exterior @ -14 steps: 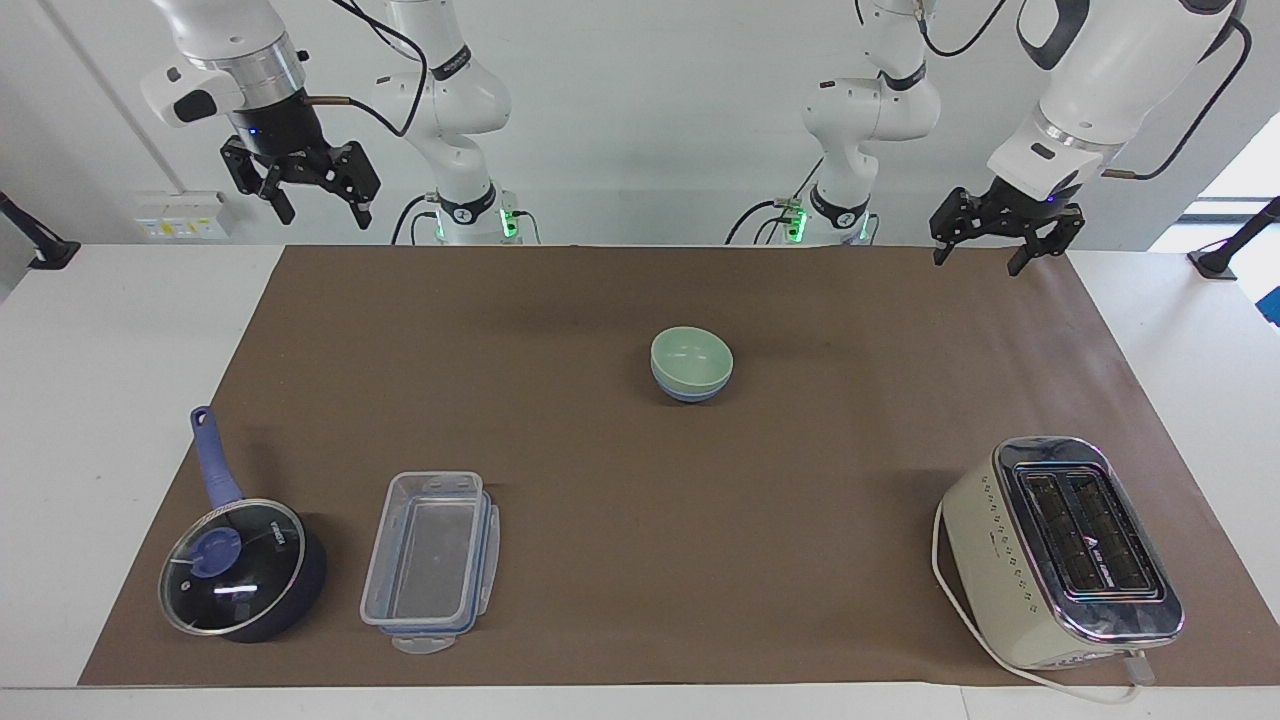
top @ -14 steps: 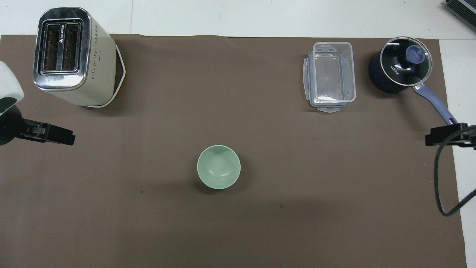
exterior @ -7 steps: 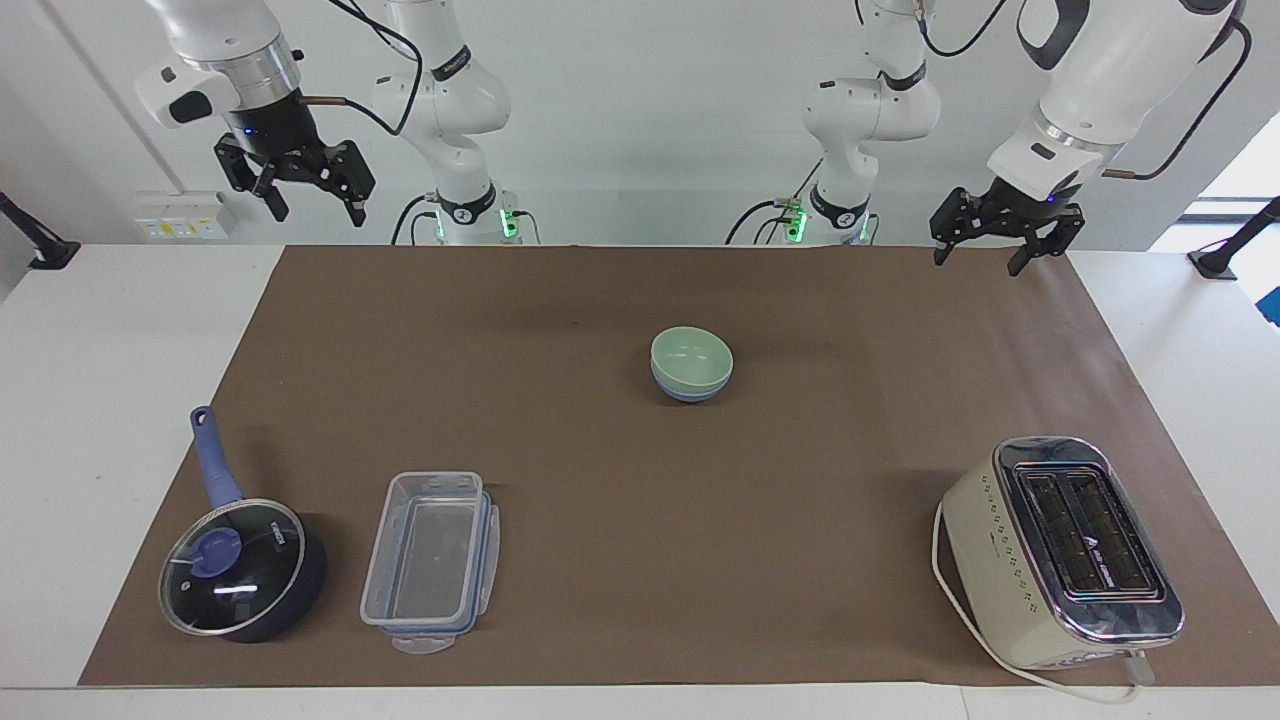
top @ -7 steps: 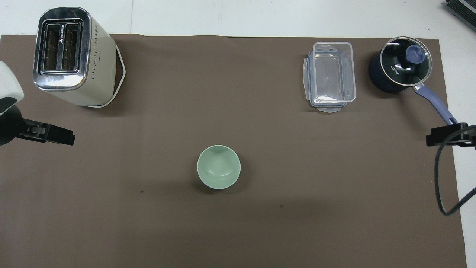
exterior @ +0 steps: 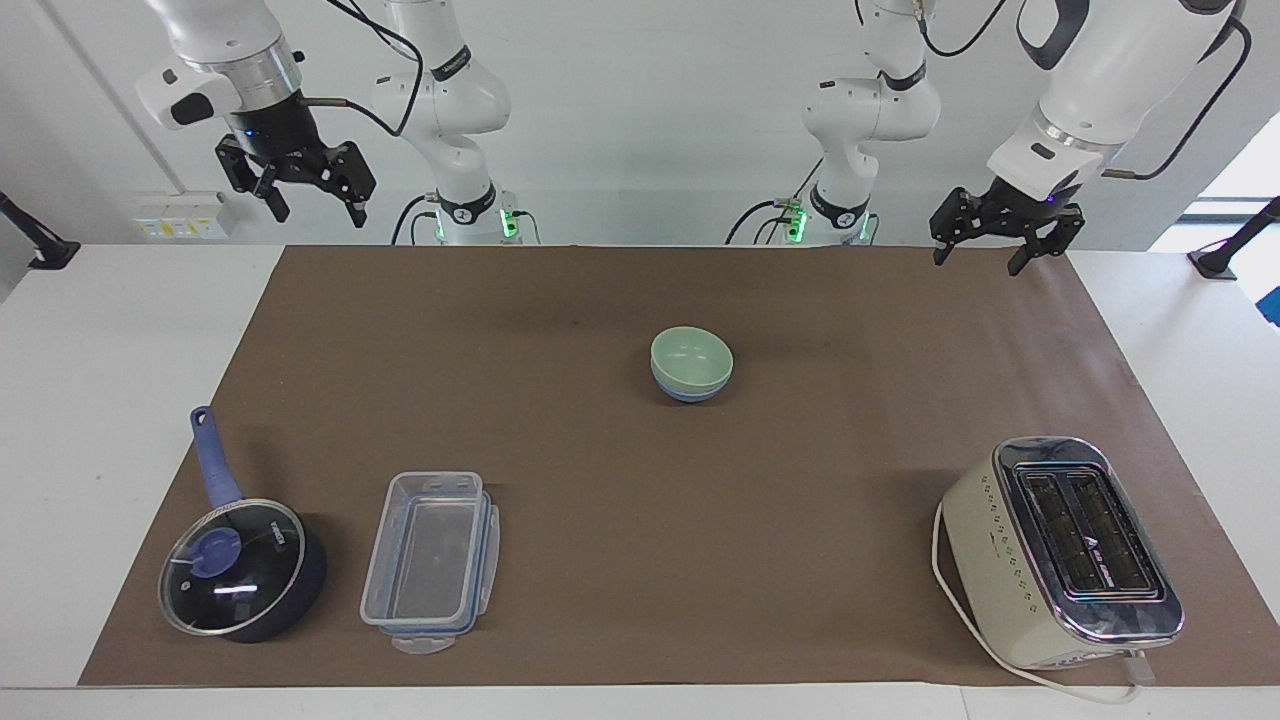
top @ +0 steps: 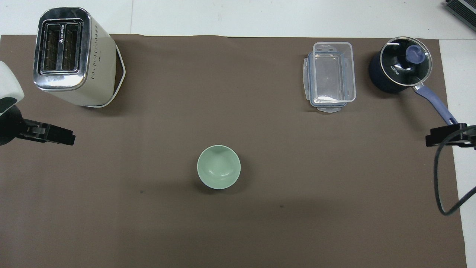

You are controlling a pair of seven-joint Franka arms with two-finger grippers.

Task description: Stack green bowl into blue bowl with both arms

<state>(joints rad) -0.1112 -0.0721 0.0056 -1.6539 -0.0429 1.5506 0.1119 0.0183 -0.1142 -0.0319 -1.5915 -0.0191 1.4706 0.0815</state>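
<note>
Although the task names a stacking move, the facing view shows the green bowl (exterior: 691, 358) already nested in the blue bowl (exterior: 686, 392), of which only a low band shows under the green rim; the pair sits on the brown mat (exterior: 620, 300) near the middle of the tabletop (exterior: 120, 330), well apart from everything else. The left claw (exterior: 992, 250) hangs over the mat's side at the left arm's end, fingers spread and empty. The right claw (exterior: 315, 203) is raised high at the right arm's end, likewise spread wide with nothing in it. The bowls lie between the two, and by my judgement neither arm needs to reach for them (the stack looks finished). Against the earliest frame, the right claw has barely moved; the left claw and bowls match.

From overhead, the green bowl (top: 218, 166) hides the blue one entirely. The left claw (top: 55, 134) shows just beside the toaster (top: 70, 56), the right claw (top: 444, 134) beside the saucepan's (top: 399, 69) blue handle, with the clear lidded container (top: 331, 76) next to the pan. Nothing differs here from the earlier overhead frames.
</note>
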